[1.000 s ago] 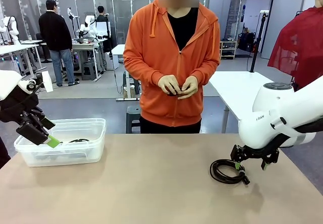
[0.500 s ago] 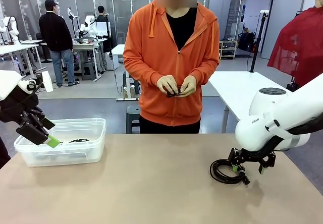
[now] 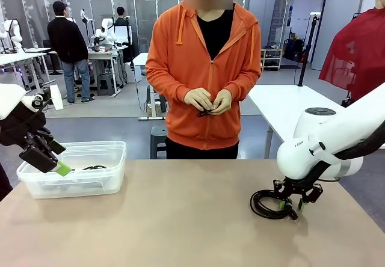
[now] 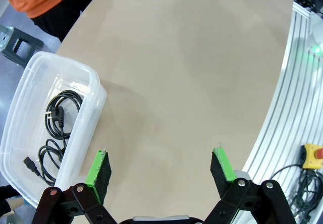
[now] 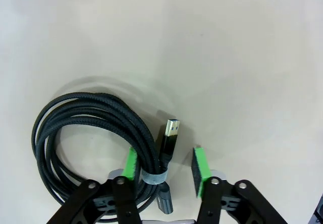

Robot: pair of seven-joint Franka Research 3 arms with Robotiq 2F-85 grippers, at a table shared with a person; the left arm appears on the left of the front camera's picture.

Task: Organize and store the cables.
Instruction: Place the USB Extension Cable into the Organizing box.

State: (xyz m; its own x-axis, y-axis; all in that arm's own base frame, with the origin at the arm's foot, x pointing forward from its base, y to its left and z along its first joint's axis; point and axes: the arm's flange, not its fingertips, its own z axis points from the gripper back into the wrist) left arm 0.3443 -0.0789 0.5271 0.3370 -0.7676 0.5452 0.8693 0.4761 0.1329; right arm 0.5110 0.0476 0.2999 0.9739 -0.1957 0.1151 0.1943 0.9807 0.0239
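Your right gripper [image 5: 165, 163] is down on the table [image 5: 242, 57], pads [image 5: 132, 161] either side of the cable [image 5: 101, 105] just where the grey tie [image 5: 151, 177] binds the strands. That is the sensible place: a pinch there should lift the whole coil as one bundle, not a single loop. The jaws stand about a third open. One pad is against the strands; the other has a gap between it and the plug [image 5: 171, 130], so you hold nothing yet. The plug lies inside the jaws beside the strands, so expect it to be squeezed along with them.

Your left gripper [image 4: 159, 166] hangs wide open and empty, above the table just beside the bin [image 4: 96, 90], probably parked clear of the path to it. A coiled cord already lies in the bin, at the left end of the table, well apart from the cable on the right.

Across the table, the person's hands [image 3: 207, 101] hold a small black cord [image 3: 204, 112] at chest height, seemingly winding it for storing
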